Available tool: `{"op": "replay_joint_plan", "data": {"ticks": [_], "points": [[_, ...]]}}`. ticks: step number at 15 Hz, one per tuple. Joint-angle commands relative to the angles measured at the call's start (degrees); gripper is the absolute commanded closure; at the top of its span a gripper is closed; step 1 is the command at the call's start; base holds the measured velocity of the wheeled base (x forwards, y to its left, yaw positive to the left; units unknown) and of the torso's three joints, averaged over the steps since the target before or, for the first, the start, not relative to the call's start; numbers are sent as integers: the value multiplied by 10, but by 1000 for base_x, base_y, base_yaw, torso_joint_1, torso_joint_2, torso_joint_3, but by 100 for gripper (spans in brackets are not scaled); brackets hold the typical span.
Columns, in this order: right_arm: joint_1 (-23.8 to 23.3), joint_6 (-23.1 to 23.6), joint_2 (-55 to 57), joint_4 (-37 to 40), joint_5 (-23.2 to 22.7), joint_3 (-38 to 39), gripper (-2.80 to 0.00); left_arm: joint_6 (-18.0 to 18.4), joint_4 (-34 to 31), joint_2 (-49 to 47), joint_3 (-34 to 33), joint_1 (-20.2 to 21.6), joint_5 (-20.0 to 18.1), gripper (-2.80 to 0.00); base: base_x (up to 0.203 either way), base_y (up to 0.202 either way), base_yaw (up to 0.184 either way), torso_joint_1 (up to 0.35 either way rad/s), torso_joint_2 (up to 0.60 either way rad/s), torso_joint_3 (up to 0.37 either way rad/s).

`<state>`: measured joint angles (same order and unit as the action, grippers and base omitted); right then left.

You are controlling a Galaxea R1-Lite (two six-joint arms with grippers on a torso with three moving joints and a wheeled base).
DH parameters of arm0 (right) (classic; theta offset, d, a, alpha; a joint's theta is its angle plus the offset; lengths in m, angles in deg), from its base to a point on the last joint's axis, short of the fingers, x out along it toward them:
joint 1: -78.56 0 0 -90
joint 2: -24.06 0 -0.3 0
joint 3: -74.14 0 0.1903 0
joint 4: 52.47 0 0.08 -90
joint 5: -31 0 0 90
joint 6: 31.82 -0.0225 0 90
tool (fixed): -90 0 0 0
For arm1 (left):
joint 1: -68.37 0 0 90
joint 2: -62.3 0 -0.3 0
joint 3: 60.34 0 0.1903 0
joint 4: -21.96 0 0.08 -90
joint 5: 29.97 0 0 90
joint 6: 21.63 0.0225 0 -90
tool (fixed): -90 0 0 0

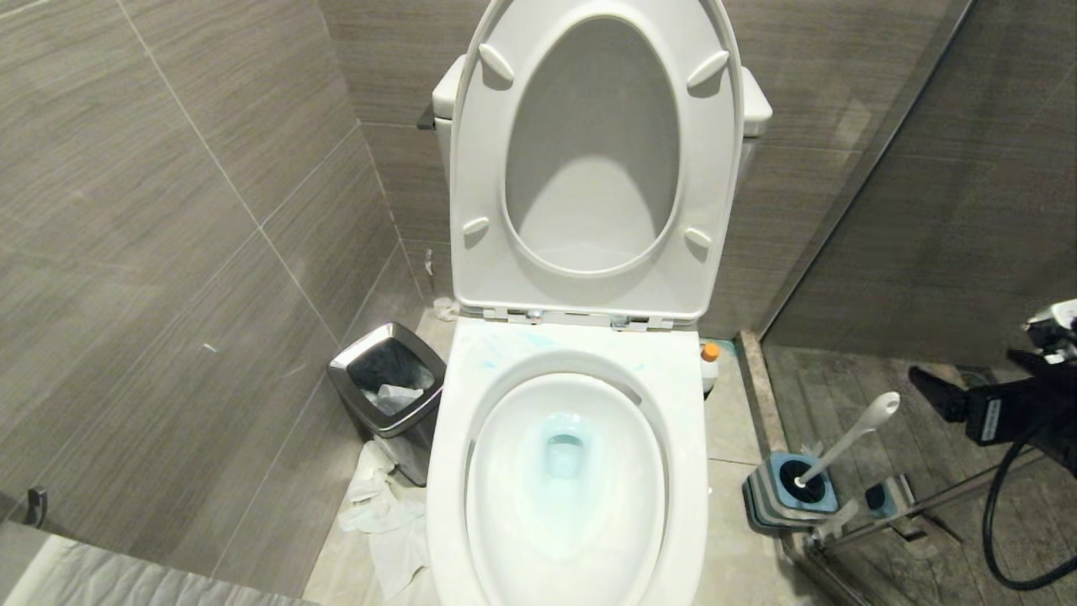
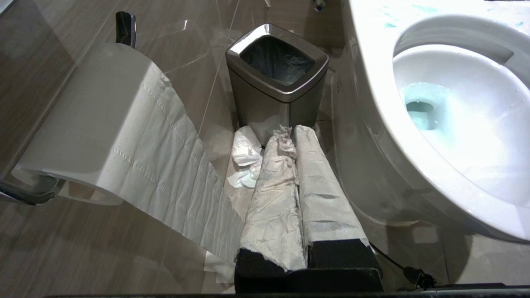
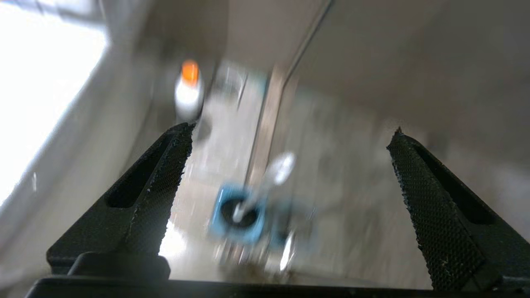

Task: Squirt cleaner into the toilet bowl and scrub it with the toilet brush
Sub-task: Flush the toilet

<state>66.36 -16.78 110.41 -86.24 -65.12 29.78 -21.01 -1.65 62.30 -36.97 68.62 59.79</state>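
Observation:
The white toilet bowl [image 1: 454, 471] stands in the middle with its seat and lid raised. Light teal cleaner [image 1: 564, 450] tints the water, and thin smears of it lie on the back rim. The toilet brush [image 1: 850, 442] stands in its blue-and-grey holder [image 1: 787, 497] on the floor to the right, its pale handle leaning toward my right gripper [image 1: 968, 370]. That gripper hangs open above and to the right of the handle's end [image 3: 281, 167], touching nothing. My left gripper [image 2: 290, 130] is shut, its fingers wrapped in white paper, low beside the bowl's left side [image 2: 372, 136].
A chrome-rimmed silver trash bin [image 1: 389, 387] stands left of the bowl, with crumpled paper [image 1: 383, 513] on the floor before it. A toilet-paper roll [image 2: 103, 124] hangs on the left wall. A white bottle with an orange cap [image 1: 710, 366] sits behind the bowl's right side. A glass partition rail [image 1: 917, 505] runs past the holder.

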Motion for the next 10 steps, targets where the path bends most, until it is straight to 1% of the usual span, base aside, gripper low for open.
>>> {"op": "replay_joint_plan", "data": {"ticks": [1,4,7,10], "points": [[1,2,-94,-4,-2,-3,-280,0,0,-1,-1,0,0,0,0,0,0,0,0,0],[1,12,-207,13,-4,-3,-280,0,0,-1,-1,0,0,0,0,0,0,0,0,0],[1,39,-321,78,-3,26,-280,0,0,-1,-1,0,0,0,0,0,0,0,0,0],[4,47,-396,143,-2,48,-280,0,0,-1,-1,0,0,0,0,0,0,0,0,0]]}}
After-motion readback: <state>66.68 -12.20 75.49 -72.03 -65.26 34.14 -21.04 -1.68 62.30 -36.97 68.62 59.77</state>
